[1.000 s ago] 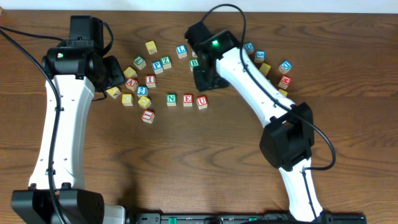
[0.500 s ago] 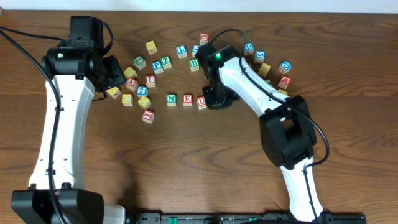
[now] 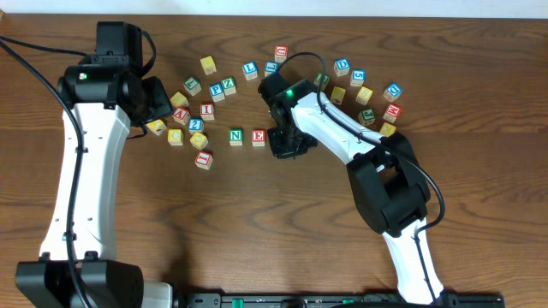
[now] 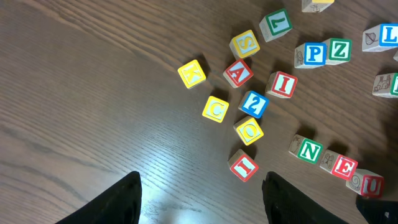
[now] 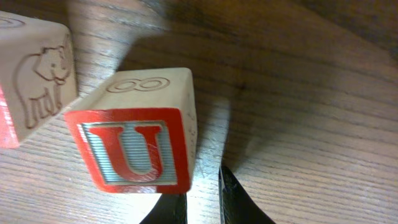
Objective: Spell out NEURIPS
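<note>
Block U [image 5: 134,149] at the end of the row, just beside the E block [image 5: 31,81], with the right gripper [image 5: 202,202] close by its side.
Sits flat on the surface [image 5: 311,93], third after the N block [image 4: 309,150], turned slightly out of line. Looks light and stiff, smooth-painted wood, likely to twist or skate if pushed off-centre; best taken squarely across two opposite flat sides. Right jaws nearly pressed together, pinching nothing; left gripper [image 4: 202,186] spread, empty, well apart.
</note>
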Tool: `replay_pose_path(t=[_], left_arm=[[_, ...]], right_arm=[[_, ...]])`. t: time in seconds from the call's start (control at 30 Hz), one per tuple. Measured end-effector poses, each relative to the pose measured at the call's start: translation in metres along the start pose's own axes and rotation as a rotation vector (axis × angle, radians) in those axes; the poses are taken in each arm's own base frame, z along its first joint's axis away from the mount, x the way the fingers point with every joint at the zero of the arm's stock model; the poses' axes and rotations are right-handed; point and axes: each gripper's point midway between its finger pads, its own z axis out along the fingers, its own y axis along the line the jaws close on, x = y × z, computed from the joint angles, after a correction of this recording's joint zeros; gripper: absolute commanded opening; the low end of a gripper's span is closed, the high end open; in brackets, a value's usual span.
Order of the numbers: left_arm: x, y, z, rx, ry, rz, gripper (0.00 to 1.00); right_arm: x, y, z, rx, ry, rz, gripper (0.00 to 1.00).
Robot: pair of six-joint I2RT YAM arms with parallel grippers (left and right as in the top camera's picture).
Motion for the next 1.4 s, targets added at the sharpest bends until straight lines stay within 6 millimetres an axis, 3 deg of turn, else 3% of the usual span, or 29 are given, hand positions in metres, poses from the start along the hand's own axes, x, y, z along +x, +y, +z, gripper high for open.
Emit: replay_pose_path(t=[0.37,0.73,0.97,1.1,1.23,1.4], left_arm=[[0.0,0.0,0.0,0.0,0.0,0.0,0.61],[0.0,0.0,0.0,0.001,-0.001,0.0,0.61],[0.0,0.0,0.0,0.0,-0.001,-0.001,0.62],[0.0,0.0,0.0,0.0,-0.001,-0.001,0.61],[0.0,0.0,0.0,0.001,-0.001,0.0,0.61],[0.001,0.0,0.0,-0.001,0.002,0.0,0.61]], right_arm=[[-0.007,0.02,0.001,-0.021,-0.049,-0.03,0.15],[-0.015,0.024,0.0,-0.035,-0.083,-0.032,0.12],[-0.004,0.023,-0.002,-0.033,-0.034,-0.022,0.07],[0.002,0.022,-0.021,-0.026,0.009,-0.018,0.07],[-0.014,0.024,-0.058,-0.045,-0.034,-0.02,0.1],[-0.036,0.012,-0.097,-0.069,-0.106,0.004,0.13]])
